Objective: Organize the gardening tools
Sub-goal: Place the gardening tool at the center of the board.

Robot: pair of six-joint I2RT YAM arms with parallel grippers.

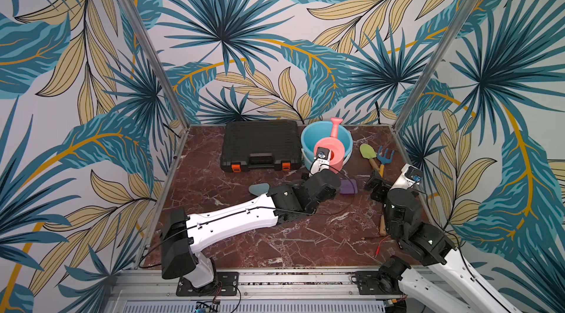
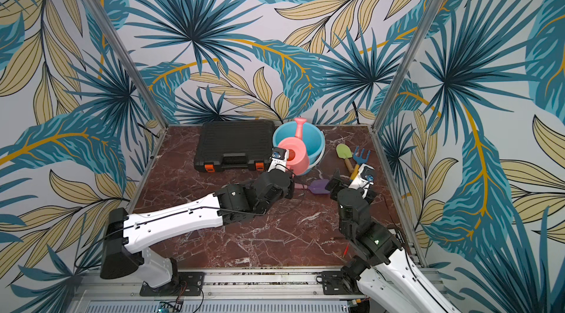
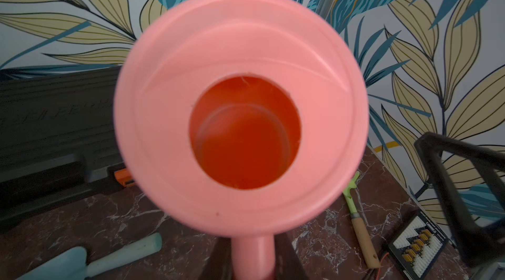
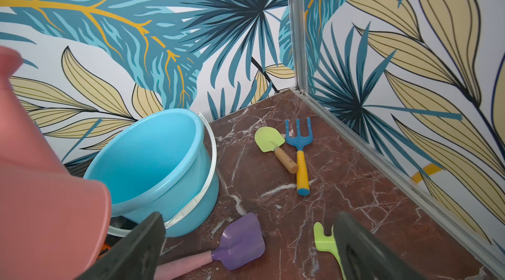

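Pink watering can (image 1: 335,152) in left jaws

Nothing there could really be read. The only lettering I spotted was a raised line moulded into the lid of the black case (image 3: 57,128) by the counter's far edge. It showed in the left wrist view, too dark and blurred to make out a single letter.

Red marble tabletop (image 1: 290,244) lies open toward six o'clock; black plastic case (image 1: 260,143) blocks eleven, sky-blue plastic bucket (image 1: 306,140) one.
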